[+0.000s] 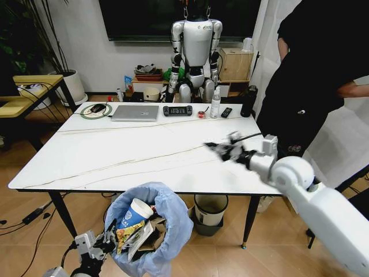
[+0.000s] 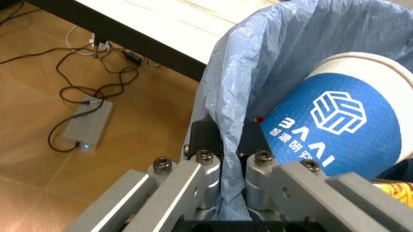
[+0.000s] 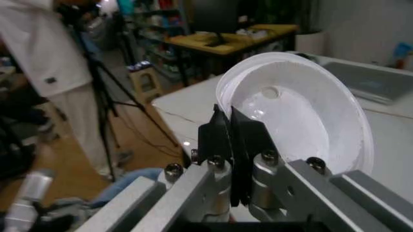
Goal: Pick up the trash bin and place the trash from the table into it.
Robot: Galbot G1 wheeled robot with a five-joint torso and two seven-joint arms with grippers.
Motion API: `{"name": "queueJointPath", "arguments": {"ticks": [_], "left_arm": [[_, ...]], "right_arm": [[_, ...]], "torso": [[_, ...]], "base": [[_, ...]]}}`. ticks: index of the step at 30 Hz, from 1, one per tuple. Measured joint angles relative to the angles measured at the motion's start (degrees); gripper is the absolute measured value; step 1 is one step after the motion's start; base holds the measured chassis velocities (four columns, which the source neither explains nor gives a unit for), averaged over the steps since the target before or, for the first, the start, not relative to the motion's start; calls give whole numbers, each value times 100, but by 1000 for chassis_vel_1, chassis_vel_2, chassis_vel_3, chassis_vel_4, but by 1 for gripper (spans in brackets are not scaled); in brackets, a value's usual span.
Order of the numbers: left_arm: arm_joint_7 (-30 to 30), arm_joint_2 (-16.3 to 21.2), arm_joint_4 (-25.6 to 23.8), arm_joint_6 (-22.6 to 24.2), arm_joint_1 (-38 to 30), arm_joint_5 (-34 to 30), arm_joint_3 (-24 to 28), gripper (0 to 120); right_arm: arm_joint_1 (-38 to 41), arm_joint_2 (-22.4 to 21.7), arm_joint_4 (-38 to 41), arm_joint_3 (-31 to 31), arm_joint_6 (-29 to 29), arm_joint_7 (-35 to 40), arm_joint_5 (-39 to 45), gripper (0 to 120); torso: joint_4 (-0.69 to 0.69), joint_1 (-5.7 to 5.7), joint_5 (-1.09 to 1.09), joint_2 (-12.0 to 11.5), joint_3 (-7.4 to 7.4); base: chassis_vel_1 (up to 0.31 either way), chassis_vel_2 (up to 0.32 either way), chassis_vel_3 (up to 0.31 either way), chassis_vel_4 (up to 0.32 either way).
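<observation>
The trash bin [image 1: 173,222], lined with a crinkled light-blue bag [image 2: 258,72], hangs below the front edge of the table [image 1: 115,156]. My left gripper [image 1: 108,238] [image 2: 223,142] is shut on its bagged rim. Inside lie a blue-and-white paper cup [image 1: 134,212] [image 2: 335,121], a yellow wrapper [image 1: 127,232] and brown cardboard [image 1: 154,234]. My right gripper [image 1: 222,149] [image 3: 228,135] hovers over the right side of the table, shut on the rim of a round white plastic lid [image 3: 310,116].
A laptop [image 1: 135,112], game controller [image 1: 177,110], clear bottle [image 1: 215,104] and dark bottle [image 1: 248,103] line the table's far edge. A cream bin [image 1: 210,209] stands under the table. A person [image 1: 311,75] stands at the right. Cables and a power adapter [image 2: 87,125] lie on the floor.
</observation>
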Motion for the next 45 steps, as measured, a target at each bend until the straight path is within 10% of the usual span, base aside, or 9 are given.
{"name": "queueJointPath", "arguments": {"ticks": [9,27,45], "left_arm": [[-5,-70,-41,-1,-42,19,-8,0],[-34,-61,5,26,-108,-40,2,0],[-37,-62,6,34,-109,-73,-9,0]], "right_arm": [[110,427,301,-1882,669,347,392,0],[142,517,-354,-2252,722,499,-6,0],[77,433,-190,-2261,640,750,-91,59]], "torso": [[-1,0,1,0,0],[-1,1,2,0,1],[0,1,2,0,1]], "base": [[0,0,0,0],[0,0,0,0],[0,0,0,0]]}}
